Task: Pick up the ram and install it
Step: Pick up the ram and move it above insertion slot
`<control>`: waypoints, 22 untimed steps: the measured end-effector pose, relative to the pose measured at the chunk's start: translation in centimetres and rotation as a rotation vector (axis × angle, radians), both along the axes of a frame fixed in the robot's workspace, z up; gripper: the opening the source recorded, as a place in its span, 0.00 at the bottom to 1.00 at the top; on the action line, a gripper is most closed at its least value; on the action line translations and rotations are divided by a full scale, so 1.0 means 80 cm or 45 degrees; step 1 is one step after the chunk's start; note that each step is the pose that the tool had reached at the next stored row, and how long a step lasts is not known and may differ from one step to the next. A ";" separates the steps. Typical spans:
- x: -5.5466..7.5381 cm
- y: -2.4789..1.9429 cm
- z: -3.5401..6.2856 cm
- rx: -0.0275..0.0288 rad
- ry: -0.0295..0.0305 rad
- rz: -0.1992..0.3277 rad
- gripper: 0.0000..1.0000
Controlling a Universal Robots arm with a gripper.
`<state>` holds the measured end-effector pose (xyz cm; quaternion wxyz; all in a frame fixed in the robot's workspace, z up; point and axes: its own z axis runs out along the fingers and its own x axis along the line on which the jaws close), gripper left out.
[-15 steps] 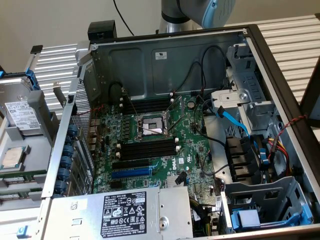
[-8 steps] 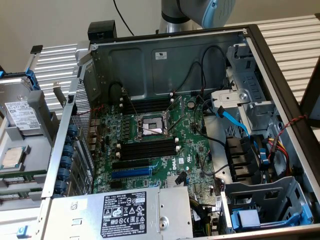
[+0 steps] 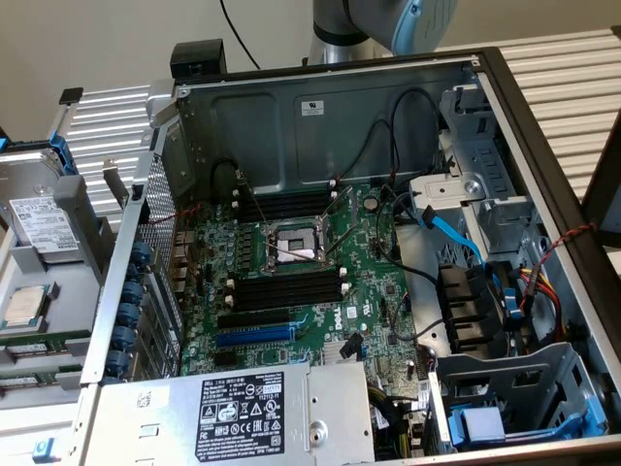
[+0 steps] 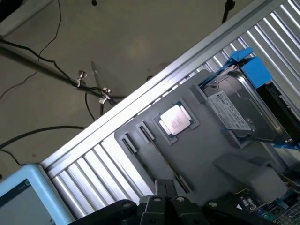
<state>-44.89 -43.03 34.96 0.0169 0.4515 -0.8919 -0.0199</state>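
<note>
The fingers (image 4: 161, 188) are pressed together, holding nothing, and hang over one end of the gray tray (image 4: 206, 154). Its two long narrow slots (image 4: 126, 143) run away from them beside the processor chip (image 4: 174, 119). The ram (image 3: 44, 343) shows as a green strip in that tray, left of the open computer case (image 3: 320, 116) in the exterior view. Its long axis seems to follow the slots. From the wrist it is edge-on and hard to tell from its slot, and one end is cut off.

Robotics lab bench. Slatted metal table (image 4: 93, 164); grey tray (image 4: 211, 140) below my claw (image 4: 165, 185) carries CPU (image 4: 174, 119) and drive (image 4: 239, 108); opened PC (image 3: 291, 126) beside tray; cables (image 4: 37, 61) on floor beyond.
</note>
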 end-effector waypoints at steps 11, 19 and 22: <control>0.000 0.0000 -0.003 -0.0004 -0.0045 0.254 0.10; 0.000 0.0000 -0.006 -0.0023 -0.0260 0.437 0.10; 0.000 -0.0001 -0.007 -0.0023 -0.0297 0.488 0.10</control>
